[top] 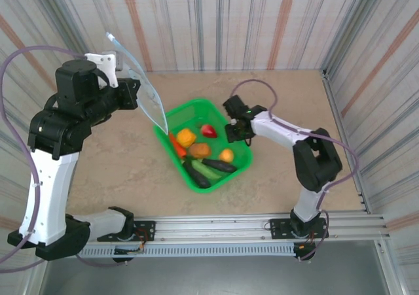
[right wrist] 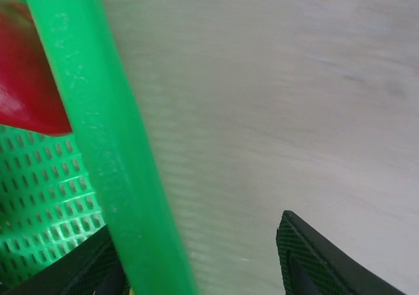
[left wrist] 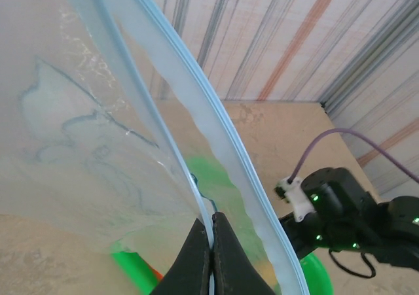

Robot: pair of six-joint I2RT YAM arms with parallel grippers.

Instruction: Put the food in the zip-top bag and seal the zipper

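The left gripper [left wrist: 211, 226] is cut off below its fingertips, and the zip-top bag [left wrist: 85, 144] between them runs out past the top and left edges. Behind the film beside the tips, the green basket [left wrist: 127, 265] is a smear (contents unreadable). The fingers [right wrist: 314, 259] of the right gripper [right wrist: 190, 246] are cropped at the bottom. The strawberry [right wrist: 23, 79] ahead-left of them is cut by the edge, and the table [right wrist: 294, 79] is blurred.

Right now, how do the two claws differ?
The left claw is shut, pinching the bag by its edge; the right claw is open and holds nothing. The left claw is lifted high, holding the bag up in the air; the right claw sits low, straddling the rim of the basket. Both are dark and two-fingered.
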